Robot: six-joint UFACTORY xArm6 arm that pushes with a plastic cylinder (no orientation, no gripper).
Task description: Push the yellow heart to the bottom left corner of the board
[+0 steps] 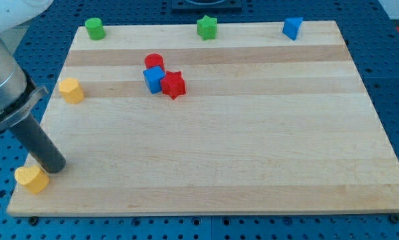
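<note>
The yellow heart [31,179] lies at the bottom left corner of the wooden board [212,147], close to its left edge. My tip [54,167] rests on the board just to the right of and slightly above the heart, touching or almost touching it. The dark rod rises from the tip toward the view's upper left.
A yellow hexagon-like block [71,90] sits near the left edge. A red cylinder [154,61], blue cube [154,79] and red star [174,85] cluster at upper middle. A green cylinder [94,29], green star [206,27] and blue block [292,28] line the top edge.
</note>
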